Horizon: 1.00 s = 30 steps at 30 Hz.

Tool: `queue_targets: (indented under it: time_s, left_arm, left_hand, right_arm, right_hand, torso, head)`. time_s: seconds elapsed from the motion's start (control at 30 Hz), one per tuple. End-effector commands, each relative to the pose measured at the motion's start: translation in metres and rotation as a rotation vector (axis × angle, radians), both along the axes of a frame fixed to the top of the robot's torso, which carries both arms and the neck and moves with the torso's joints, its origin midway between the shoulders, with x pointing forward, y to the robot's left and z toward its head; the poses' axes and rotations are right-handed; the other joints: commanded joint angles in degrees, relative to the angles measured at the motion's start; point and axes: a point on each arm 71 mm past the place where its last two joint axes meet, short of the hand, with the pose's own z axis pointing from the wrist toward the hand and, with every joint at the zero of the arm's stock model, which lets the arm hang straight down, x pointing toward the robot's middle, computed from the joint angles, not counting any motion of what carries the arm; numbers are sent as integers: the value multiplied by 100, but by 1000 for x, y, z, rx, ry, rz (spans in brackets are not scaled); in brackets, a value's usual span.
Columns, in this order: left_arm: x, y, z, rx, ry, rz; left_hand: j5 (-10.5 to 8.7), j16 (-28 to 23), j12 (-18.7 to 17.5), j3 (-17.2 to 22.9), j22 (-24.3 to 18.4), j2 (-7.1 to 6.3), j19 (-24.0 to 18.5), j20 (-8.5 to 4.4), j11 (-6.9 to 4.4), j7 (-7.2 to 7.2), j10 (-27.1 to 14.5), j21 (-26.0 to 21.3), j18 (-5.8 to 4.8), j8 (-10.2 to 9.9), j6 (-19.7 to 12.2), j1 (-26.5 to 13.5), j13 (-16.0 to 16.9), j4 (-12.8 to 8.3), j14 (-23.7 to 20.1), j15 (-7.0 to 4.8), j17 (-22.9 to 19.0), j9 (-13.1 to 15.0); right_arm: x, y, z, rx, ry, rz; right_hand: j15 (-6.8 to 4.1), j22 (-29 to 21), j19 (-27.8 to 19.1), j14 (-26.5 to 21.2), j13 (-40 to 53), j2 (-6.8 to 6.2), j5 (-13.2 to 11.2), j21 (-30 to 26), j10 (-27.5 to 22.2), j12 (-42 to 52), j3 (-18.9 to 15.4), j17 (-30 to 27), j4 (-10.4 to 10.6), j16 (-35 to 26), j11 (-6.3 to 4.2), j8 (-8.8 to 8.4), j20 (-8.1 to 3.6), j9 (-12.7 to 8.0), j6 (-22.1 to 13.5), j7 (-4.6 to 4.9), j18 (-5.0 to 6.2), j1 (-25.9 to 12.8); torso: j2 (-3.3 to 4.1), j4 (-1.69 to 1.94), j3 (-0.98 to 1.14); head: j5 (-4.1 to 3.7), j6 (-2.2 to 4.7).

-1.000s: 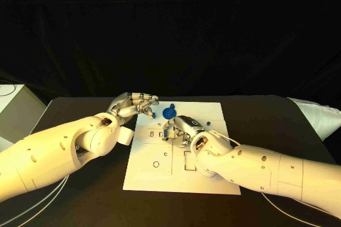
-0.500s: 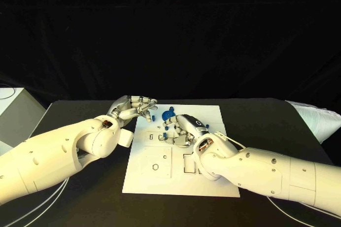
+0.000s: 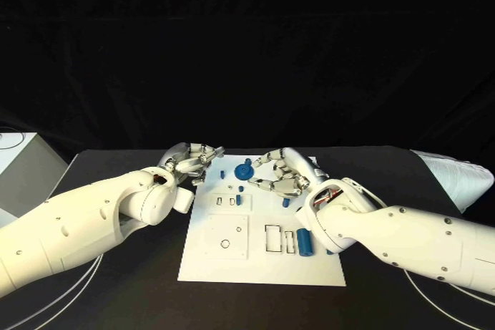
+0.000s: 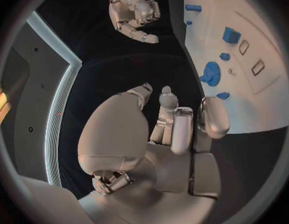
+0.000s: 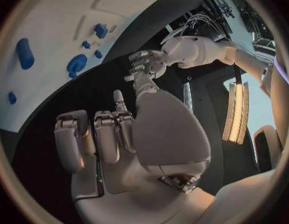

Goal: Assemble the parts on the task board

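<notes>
The white task board (image 3: pixel 217 262) lies in the middle of the black table. On it sit a blue gear (image 3: pixel 243 172), small blue pieces (image 3: pixel 239 199) and a blue cylinder (image 3: pixel 306 243) lying near the right edge. My right hand (image 3: pixel 280 174) hovers over the board's far part beside the gear, fingers loosely bent and apart, holding nothing. My left hand (image 3: pixel 194 158) hangs at the board's far left corner, also empty with fingers bent. The left wrist view shows the left hand (image 4: pixel 172 129), gear (image 4: pixel 211 73) and right hand (image 4: pixel 133 12). The right wrist view shows the right hand (image 5: pixel 113 139), the gear (image 5: pixel 76 64) and cylinder (image 5: pixel 24 53).
A white box (image 3: pixel 21 165) stands at the table's left edge and a pale padded thing (image 3: pixel 454 174) lies at the right edge. Rectangular slots (image 3: pixel 273 238) and a square plate with a hole (image 3: pixel 227 237) mark the board's near half.
My right hand has lifted off the board's middle and drawn back towards the far side, uncovering the blue cylinder and slots. The left hand has hardly moved.
</notes>
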Motion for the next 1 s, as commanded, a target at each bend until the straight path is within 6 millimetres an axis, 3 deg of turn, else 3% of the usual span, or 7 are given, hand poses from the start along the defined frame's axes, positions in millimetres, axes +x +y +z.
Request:
queue_targets:
  time_s: [0.03,0.13,0.2,0.4,0.6,0.77,1.0]
  left_arm:
    - [-1,-2,-10,153,100,-69]
    - [-1,-6,-15,226,148,-115]
    - [-2,-9,-17,276,182,-146]
    - [-3,-13,-19,412,265,-228]
    - [1,-20,-17,509,315,-271]
    - [5,-28,-15,606,330,-306]
    - [17,-39,-8,749,304,-328]
  left_hand:
    - [-2,143,415,123,277,51,161,-45,-45,-72,268,153,-131,160,-23,-47,494,15,305,-49,719,130]
    - [-1,181,512,199,383,83,219,-59,-56,-88,328,205,-152,213,-30,-127,613,30,345,-62,816,178]
    - [3,245,666,317,576,43,331,-89,-101,-140,451,298,-187,327,3,-150,810,11,415,-100,980,272]
    - [-17,301,789,258,758,-144,430,-145,-154,-202,571,386,-222,595,53,-710,944,47,480,-150,1138,557]
    - [-8,309,827,130,790,-124,443,-213,-259,-327,620,396,-226,958,92,-841,1003,33,495,-240,1179,1020]
    - [-4,247,724,181,757,-90,419,-224,-236,-291,511,379,-222,886,-100,-793,863,34,444,-232,1043,1138]
    - [-16,183,609,145,633,-97,335,-188,-172,-221,372,317,-198,740,-195,-923,726,49,391,-178,920,1205]
  right_arm:
    - [8,-13,4,91,88,-7]
    - [25,-33,7,89,104,-67]
    - [34,-49,9,86,117,-108]
    - [48,-79,27,73,129,-168]
    - [57,-104,41,94,172,-230]
    - [60,-117,45,112,202,-262]
    - [62,-126,46,111,223,-289]
  right_hand:
    - [-41,1509,600,543,1101,32,104,35,180,-27,-12,1277,-21,-17,-47,60,-21,28,64,-20,-39,47]
    - [-62,1509,600,546,1102,76,51,35,181,-26,79,1289,-33,-14,-67,111,-44,63,70,-38,-39,129]
    - [-64,1509,600,544,1098,76,83,35,177,-29,91,1280,-38,-17,-69,120,-47,70,71,-40,-39,143]
    - [-75,1509,600,542,1105,52,5,35,186,-22,84,1272,-18,-19,-83,184,-56,109,122,-59,-39,103]
    - [-143,1506,598,522,1126,54,-5,31,214,-4,94,1186,-18,-47,-164,422,-112,306,303,-152,-38,32]
    - [-209,1391,522,489,1102,52,43,-118,193,-24,114,1048,-15,-96,-233,645,-177,548,331,-223,4,-10]
    - [-219,1352,497,479,1071,39,52,-172,163,-50,112,1002,-10,-115,-235,692,-194,653,217,-219,18,-59]
  torso:
    - [-92,-45,36]
    - [-155,-74,49]
    - [-196,-60,48]
    - [-237,-78,104]
    - [-253,-31,107]
    - [-250,-18,122]
    - [-251,-22,109]
  head:
    - [7,-9]
    - [-64,45]
    - [-84,31]
    - [43,-87]
    - [49,-164]
    - [67,-219]
    - [98,-276]
